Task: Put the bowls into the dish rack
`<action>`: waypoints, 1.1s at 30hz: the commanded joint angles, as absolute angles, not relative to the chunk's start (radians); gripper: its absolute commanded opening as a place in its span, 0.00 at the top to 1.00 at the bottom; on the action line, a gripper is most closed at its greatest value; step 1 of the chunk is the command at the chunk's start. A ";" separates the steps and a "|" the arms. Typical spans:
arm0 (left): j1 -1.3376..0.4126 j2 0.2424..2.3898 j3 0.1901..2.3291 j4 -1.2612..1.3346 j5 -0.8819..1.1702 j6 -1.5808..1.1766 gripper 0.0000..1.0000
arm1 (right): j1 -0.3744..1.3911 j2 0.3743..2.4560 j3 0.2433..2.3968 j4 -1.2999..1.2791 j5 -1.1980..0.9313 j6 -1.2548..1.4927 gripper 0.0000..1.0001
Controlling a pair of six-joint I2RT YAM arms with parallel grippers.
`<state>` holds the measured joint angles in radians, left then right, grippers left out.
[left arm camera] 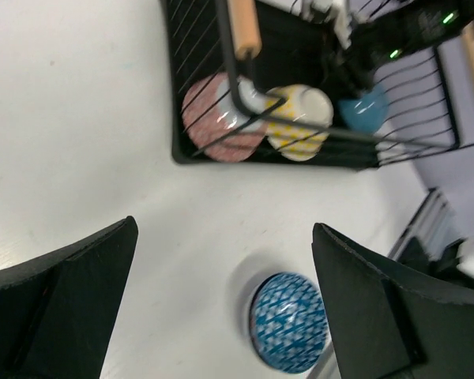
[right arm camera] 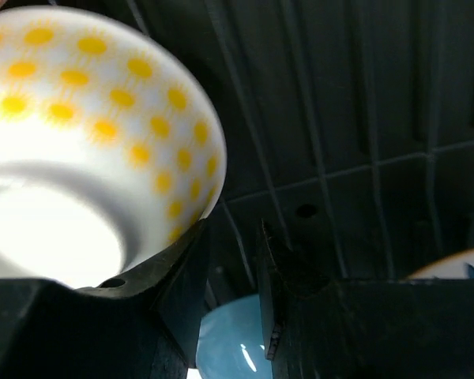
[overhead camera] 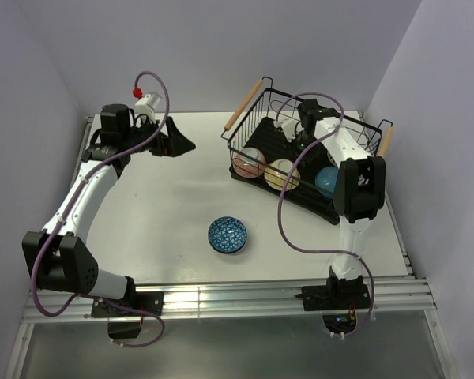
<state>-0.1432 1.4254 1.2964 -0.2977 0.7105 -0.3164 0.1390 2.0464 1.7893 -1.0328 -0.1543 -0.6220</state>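
The black wire dish rack (overhead camera: 316,207) with wooden handles sits far right on the white surface (overhead camera: 166,197). It holds a pink patterned bowl (overhead camera: 249,162), a yellow-dotted white bowl (right arm camera: 95,103), a light blue bowl (overhead camera: 326,180) and a white patterned bowl. A blue patterned bowl (overhead camera: 227,234) rests outside it. The left hand (left arm camera: 223,229) gapes, released. The right hand (right arm camera: 233,237), inside the rack, is nearly closed; whether it grasps anything I cannot tell.

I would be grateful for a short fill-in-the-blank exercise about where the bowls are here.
The black wire dish rack with wooden handles holds ___ bowls. The blue patterned bowl lies ___ the rack, on the white table. In the rack, the yellow-dotted white bowl stands between the pink patterned bowl and the plain light ___ bowl.
Missing words: four; outside; blue.
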 commanded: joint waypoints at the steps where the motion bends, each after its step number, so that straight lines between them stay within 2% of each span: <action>1: -0.159 1.384 1.250 -0.389 0.674 -0.128 0.03 | 0.163 1.993 1.772 -1.009 -0.169 -0.630 0.62; 4: -0.196 1.376 1.203 -0.439 0.657 -0.032 0.05 | 0.161 1.970 1.773 -1.005 -0.149 -0.637 0.61; 8: -0.278 1.370 1.145 -0.482 0.638 0.072 0.11 | 0.146 1.947 1.808 -1.006 -0.120 -0.635 0.52; 11: -0.331 1.387 1.131 -0.521 0.601 0.126 0.25 | 0.129 1.933 1.865 -1.008 -0.106 -0.627 0.44; 17: -0.431 1.410 1.108 -0.598 0.557 0.196 0.37 | 0.095 1.908 1.997 -1.035 -0.130 -0.579 0.27; 20: -0.485 1.382 1.085 -0.637 0.564 0.245 0.38 | 0.091 1.884 2.071 -1.075 -0.172 -0.522 0.21; 22: -0.512 1.349 1.065 -0.647 0.609 0.317 0.34 | 0.091 1.856 2.106 -1.095 -0.222 -0.494 0.18; 27: -0.567 1.252 1.069 -0.724 0.707 0.587 0.30 | 0.091 1.790 2.111 -1.129 -0.316 -0.410 0.16; 30: -0.643 1.270 1.106 -0.810 0.684 0.728 0.30 | 0.091 1.755 2.103 -1.150 -0.370 -0.384 0.14; 33: -0.712 1.333 1.135 -0.897 0.672 0.819 0.31 | 0.092 1.721 2.080 -1.157 -0.416 -0.354 0.09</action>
<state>-0.6666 1.2915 1.0950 -0.7853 0.6445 0.6216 0.0891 1.7718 2.0663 -1.1271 -0.3363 -0.4129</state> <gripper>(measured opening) 0.695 0.898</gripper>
